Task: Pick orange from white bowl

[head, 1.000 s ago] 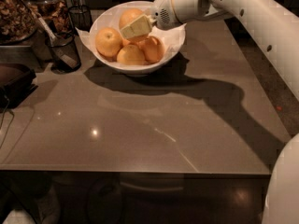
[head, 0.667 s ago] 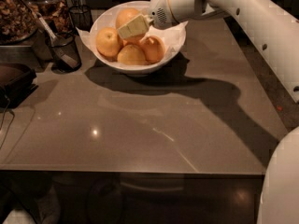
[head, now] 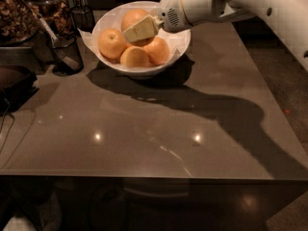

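The white bowl (head: 179, 49) stands at the back of the grey counter and holds several round fruits. The orange (head: 132, 17), the largest and pinkish-orange, lies at the back of the bowl. Paler fruits lie at the left (head: 111, 43), front (head: 135, 57) and right (head: 157, 51). My gripper (head: 129, 33), cream-coloured on a white arm, reaches in from the right. It sits over the bowl, right against the front of the orange, and hides the orange's lower right part.
Two black mesh cups (head: 65, 52) (head: 83, 17) stand left of the bowl. Containers of brown food (head: 19, 13) sit at the far left, and a dark object (head: 14, 81) lies at the counter's left edge. The counter's front edge (head: 144, 176) runs across the bottom.
The gripper has risen slightly over the bowl. The fruits and the bowl have not moved.
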### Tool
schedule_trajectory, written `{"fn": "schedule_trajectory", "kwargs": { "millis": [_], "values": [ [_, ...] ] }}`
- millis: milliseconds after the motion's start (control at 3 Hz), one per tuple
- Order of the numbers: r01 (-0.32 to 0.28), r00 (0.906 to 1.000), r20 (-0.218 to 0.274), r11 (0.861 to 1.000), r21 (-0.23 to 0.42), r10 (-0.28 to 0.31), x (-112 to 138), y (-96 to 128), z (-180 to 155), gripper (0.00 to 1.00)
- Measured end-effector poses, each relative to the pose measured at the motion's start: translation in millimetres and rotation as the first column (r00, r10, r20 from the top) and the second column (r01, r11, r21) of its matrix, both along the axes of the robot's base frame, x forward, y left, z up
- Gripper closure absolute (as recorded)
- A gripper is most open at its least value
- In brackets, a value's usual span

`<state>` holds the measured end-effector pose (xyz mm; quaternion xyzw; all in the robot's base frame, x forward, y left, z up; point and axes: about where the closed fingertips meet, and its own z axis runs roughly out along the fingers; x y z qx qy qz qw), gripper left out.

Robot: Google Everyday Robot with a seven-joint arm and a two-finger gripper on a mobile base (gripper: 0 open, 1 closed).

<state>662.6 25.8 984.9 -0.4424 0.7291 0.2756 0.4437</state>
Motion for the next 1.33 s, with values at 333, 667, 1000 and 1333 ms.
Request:
{"fn": "schedule_trajectory", "kwargs": {
  "millis": [333, 667, 1000, 1333],
  "values": [
    [-0.001, 1.0, -0.002, 1.0, -0.003, 0.0, -2, 0, -1, 1.0],
    [0.023, 0.9997, 0.002, 0.999, -0.025, -0.023, -12, 0, 0, 1.0],
    [0.082, 0.9966, 0.01, 0.997, -0.009, -0.082, -40, -7, 10, 1.0],
    [0.16, 0.9869, 0.018, 0.987, 0.008, -0.16, -70, -19, 17, 1.0]
  ]
}}
